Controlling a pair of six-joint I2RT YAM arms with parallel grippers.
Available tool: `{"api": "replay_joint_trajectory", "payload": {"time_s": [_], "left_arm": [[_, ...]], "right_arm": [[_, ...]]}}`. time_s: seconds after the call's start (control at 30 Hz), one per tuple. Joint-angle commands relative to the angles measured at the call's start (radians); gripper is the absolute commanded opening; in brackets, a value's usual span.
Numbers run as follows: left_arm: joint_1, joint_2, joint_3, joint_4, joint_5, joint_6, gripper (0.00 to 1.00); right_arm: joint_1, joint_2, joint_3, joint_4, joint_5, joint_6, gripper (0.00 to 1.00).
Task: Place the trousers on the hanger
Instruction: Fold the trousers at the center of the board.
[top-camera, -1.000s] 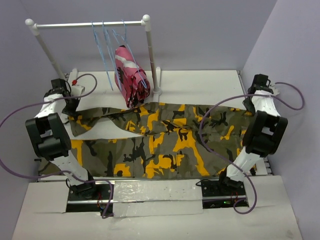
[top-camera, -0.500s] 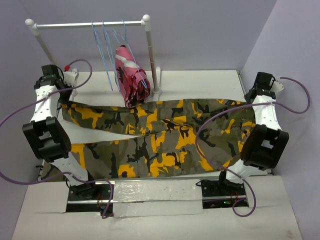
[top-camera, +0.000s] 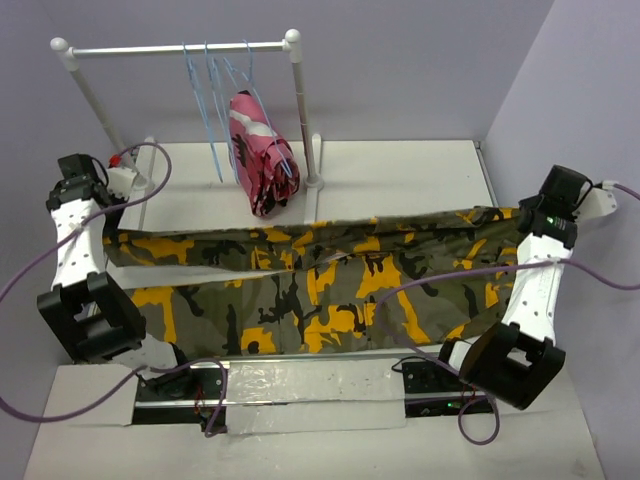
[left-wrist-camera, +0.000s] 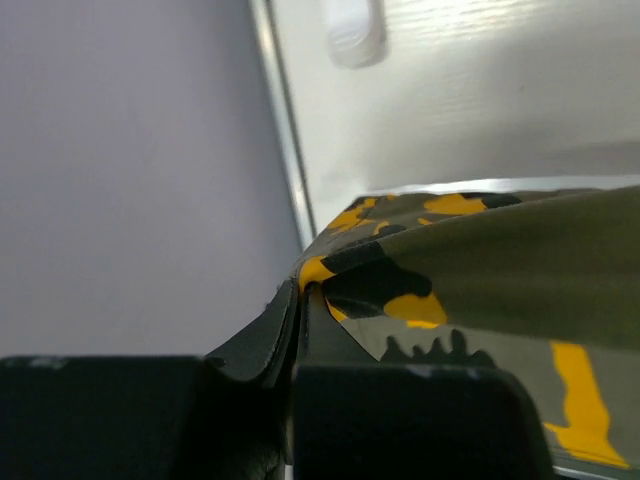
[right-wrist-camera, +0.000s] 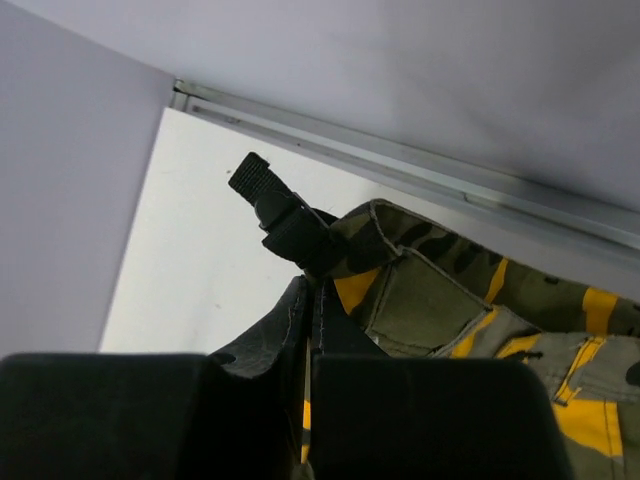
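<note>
Big floppy trousers (top-camera: 330, 290), soft n prob heavy-ish, strung btwn left pincer (left-wrist-camera: 300, 288) and right pincer (right-wrist-camera: 311, 288), both clamped tight on opposite ends, best hold imo.

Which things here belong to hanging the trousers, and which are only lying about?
Job: olive-green camouflage cloth trousers; thin light-blue wire hanger; white rail stand; left gripper and right gripper, both shut on the cloth.
Idle: pink camouflage garment.

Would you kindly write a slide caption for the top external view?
Left gripper and right gripper hold the trousers stretched across the table.
</note>
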Motion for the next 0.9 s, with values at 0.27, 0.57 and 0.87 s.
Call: {"api": "replay_joint_trajectory", "payload": {"time_s": [0.27,0.57,0.87], "left_arm": [[0.136,-0.107,-0.078,0.110,0.010,0.119,0.00],[0.139,0.038,0.237,0.088,0.034,0.075,0.00],[0.227,-0.178,-0.062,0.007,0.068,0.103,0.00]], "right_arm": [[-0.136,-0.121,-0.109,0.094,-0.069,0.054,0.00],[-0.134,0.066,0.132,0.086,-0.147,0.075,0.00],[-0.136,-0.117,-0.092,0.069,-0.122,0.063,0.00]]}}
